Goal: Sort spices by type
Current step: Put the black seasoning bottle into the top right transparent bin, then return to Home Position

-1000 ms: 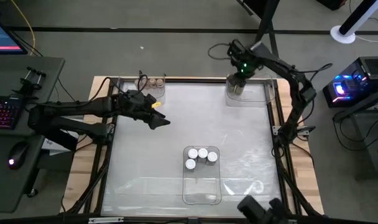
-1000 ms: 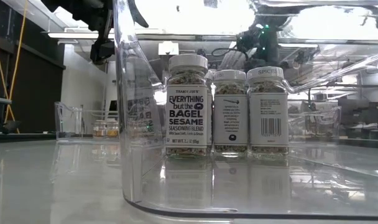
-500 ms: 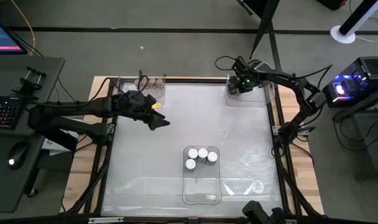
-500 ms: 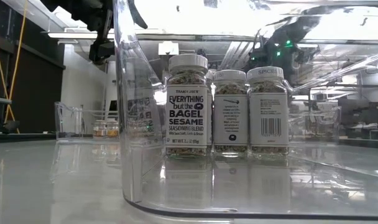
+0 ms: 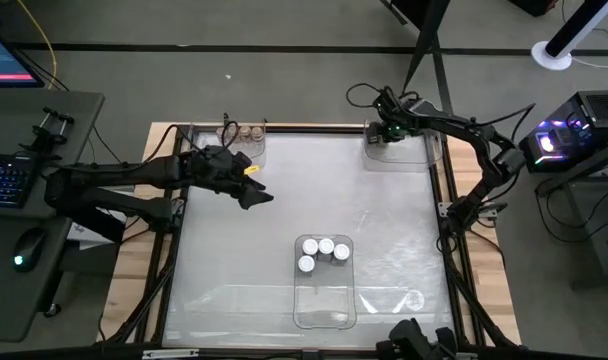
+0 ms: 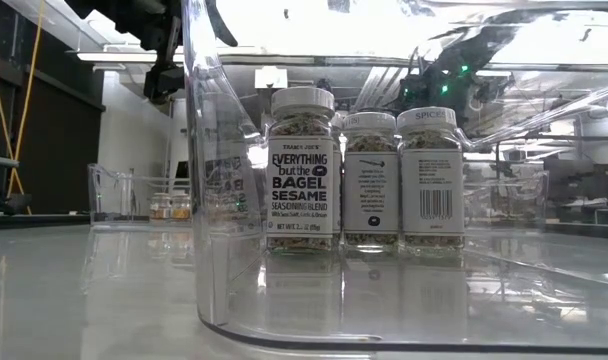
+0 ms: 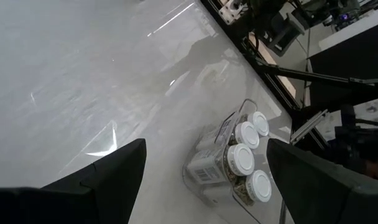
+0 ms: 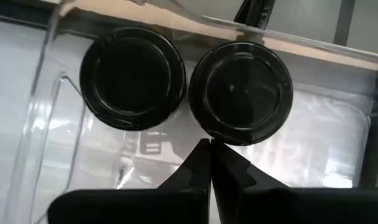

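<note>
Over the far right corner of the table, your right gripper (image 5: pixel 387 130) is hanging above the clear tray (image 5: pixel 416 152), fingers pinched fully together on nothing. In the right wrist view the closed fingertips (image 8: pixel 211 163) are pointing at the seam between two black-capped jars (image 8: pixel 132 76), which are standing upright side by side, caps facing the camera, just beyond the tips. So the jars' long axes are running straight up toward you. My read: you'll be needing to spread those fingers and shift over one cap before any grasp is possible.

Your left gripper (image 5: pixel 254 193) is waiting with fingers spread wide and empty, near the far left tray (image 5: pixel 242 150) holding the tan-capped jars (image 5: pixel 240 131). It's well apart from the black caps; the right arm is far nearer.

Four white-capped jars (image 7: pixel 246 158) are sitting grouped in the near centre tray (image 5: pixel 324 300). The tabletop (image 5: pixel 284 220) is pale and glossy, throwing reflections. Beyond it, you're looking at a workshop with a desk and keyboard (image 5: pixel 4 180).
</note>
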